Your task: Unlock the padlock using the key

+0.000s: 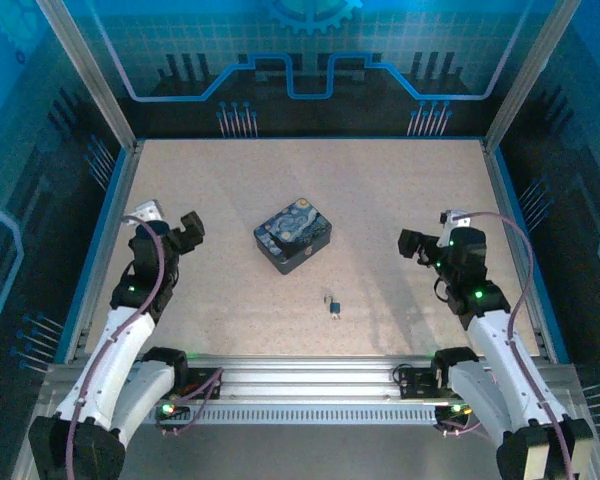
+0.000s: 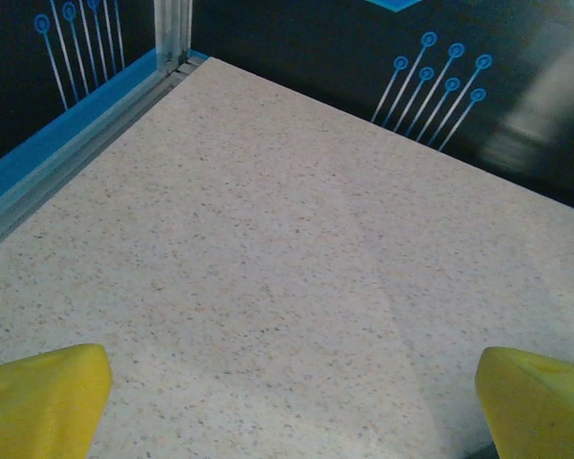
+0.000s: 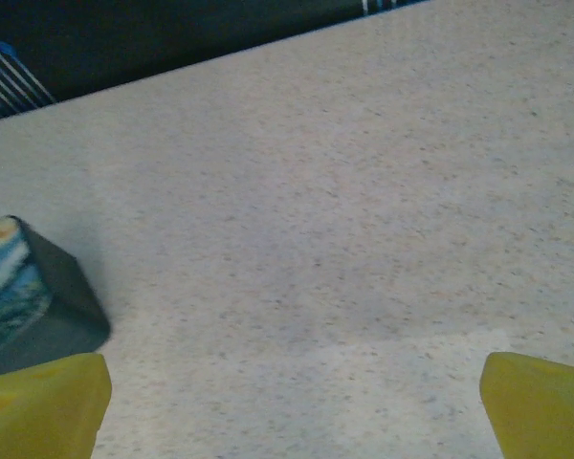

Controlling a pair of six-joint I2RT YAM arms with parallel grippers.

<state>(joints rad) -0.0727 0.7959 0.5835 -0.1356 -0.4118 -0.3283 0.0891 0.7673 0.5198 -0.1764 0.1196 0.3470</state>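
Observation:
The tiny blue padlock (image 1: 330, 298) lies on the table in front of the tin, near the middle. I can't make out a separate key; whether it sits in the lock is too small to tell. My left gripper (image 1: 189, 231) hovers well to the left, open and empty, its yellow fingertips (image 2: 43, 397) wide apart over bare table. My right gripper (image 1: 413, 243) hangs to the right of the padlock, also open with nothing between its yellow fingertips (image 3: 540, 402).
A dark-blue starry-print tin (image 1: 292, 234) stands at the table's centre, and its corner (image 3: 33, 292) shows at the left of the right wrist view. Blue-lit walls and aluminium posts (image 1: 90, 75) enclose the table. A metal rail (image 1: 310, 385) runs along the near edge.

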